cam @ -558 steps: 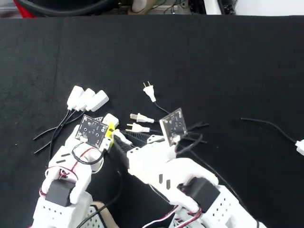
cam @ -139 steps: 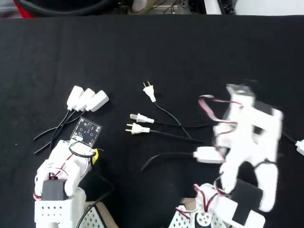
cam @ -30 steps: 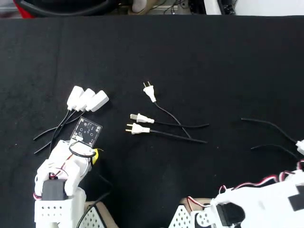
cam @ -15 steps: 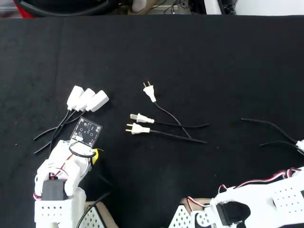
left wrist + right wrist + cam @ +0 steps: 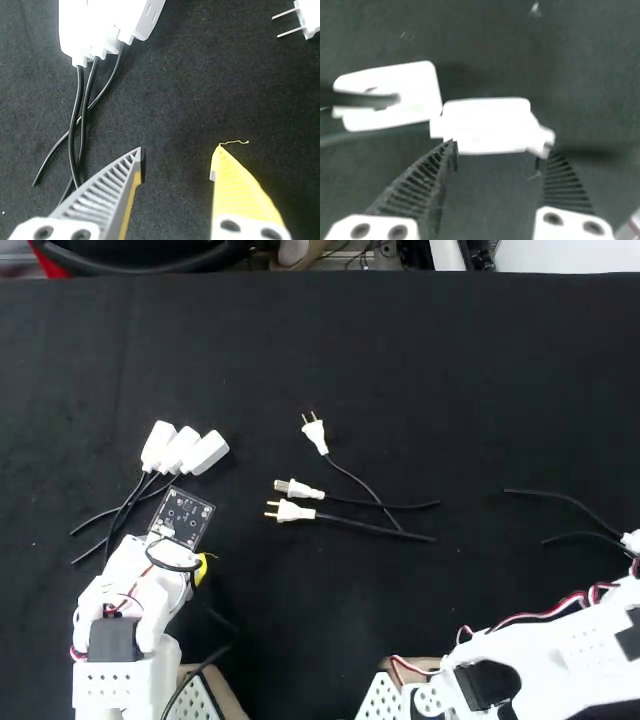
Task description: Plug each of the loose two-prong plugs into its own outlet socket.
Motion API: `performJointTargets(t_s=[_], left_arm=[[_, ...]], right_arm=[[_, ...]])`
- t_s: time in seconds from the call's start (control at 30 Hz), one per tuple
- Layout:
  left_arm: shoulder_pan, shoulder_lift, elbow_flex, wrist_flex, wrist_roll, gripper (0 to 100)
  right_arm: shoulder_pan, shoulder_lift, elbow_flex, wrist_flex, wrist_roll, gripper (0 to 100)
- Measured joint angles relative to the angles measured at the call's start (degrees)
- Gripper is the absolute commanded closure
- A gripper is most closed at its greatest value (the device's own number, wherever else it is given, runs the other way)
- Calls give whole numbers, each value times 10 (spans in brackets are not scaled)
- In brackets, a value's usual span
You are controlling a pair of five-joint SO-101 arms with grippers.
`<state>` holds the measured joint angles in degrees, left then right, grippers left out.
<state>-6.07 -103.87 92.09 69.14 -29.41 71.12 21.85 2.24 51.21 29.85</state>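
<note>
A: Where's the high view?
B: Above the table [image 5: 420, 350], looking down over all of it.
A: The wrist views?
B: Close to the table, facing down. The left one shares the sockets [image 5: 100, 20] with the high view.

Left tool [image 5: 175, 153], right tool [image 5: 497, 150]: jaws apart.

Even, bright light falls from above onto the black tablecloth [image 5: 450, 370], which swallows nearly all shadow in the high view. The white outlet sockets [image 5: 183, 448] glare, their detail washed out. In the left wrist view the cloth's weave is crisp and the sockets are overexposed. The right wrist view is smeared with blur. Its white plastic pieces [image 5: 485, 125] glow, fringed by soft dark shadow.
</note>
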Motion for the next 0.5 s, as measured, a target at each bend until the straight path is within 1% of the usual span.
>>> performJointTargets(t_s=[0.1,0.3,0.4,0.5], left_arm=[[0,0,0,0,0,773],[0,0,0,0,0,773],[-5,0,0,0,0,773],[-24,0,0,0,0,773]], right_arm=[[0,-50,0,74,-2,740],[-5,-151,0,210,-40,740],[-25,-200,0,295,-42,740],[-67,-244,0,393,-45,740]])
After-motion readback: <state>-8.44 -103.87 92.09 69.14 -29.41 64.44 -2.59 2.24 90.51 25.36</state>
